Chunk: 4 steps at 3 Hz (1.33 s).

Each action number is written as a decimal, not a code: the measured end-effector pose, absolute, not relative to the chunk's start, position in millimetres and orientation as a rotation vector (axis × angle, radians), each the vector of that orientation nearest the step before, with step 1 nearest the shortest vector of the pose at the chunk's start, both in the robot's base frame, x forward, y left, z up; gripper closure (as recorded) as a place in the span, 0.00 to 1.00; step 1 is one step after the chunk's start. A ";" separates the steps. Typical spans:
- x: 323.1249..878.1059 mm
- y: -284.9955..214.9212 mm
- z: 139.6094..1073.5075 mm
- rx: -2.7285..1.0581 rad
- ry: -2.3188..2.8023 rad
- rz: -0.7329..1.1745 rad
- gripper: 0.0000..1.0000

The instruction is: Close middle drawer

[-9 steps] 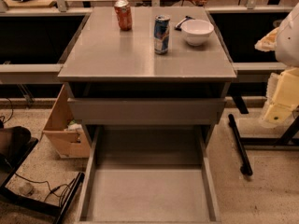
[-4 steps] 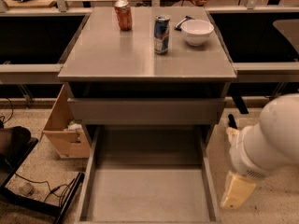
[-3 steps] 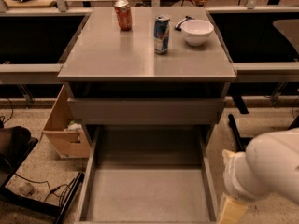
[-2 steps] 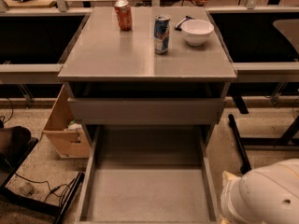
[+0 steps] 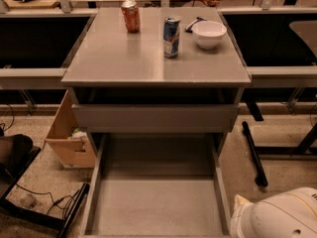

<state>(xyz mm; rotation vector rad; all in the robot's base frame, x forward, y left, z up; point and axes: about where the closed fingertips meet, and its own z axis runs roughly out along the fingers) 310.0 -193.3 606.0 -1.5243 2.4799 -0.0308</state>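
Observation:
The middle drawer (image 5: 156, 202) is pulled far out of the grey cabinet (image 5: 153, 58) toward the camera. Its flat grey floor is bare and its thin side walls (image 5: 221, 192) run to the bottom edge of the view. Its front panel is out of view below. Above it, another grey drawer front (image 5: 153, 118) stands slightly out from under the cabinet top. A white rounded arm shell (image 5: 277, 217) shows, in the bottom right corner, just right of the drawer's right wall. The gripper itself is mostly out of view.
On the cabinet top stand a red can (image 5: 131, 16), a blue can (image 5: 171, 36) and a white bowl (image 5: 209, 33). A cardboard box (image 5: 69, 138) sits on the floor at the left, with black cables (image 5: 34, 202). A black table leg (image 5: 253, 152) lies at the right.
The white arm has swung down from the right side to the bottom right corner and mostly left the view. The drawers have not moved.

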 end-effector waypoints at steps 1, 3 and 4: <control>291.7 -183.0 565.5 -1.536 2.506 0.042 0.15; 225.1 -163.0 437.7 -1.545 2.555 0.316 0.69; 214.4 -155.1 383.0 -1.518 2.552 0.444 0.99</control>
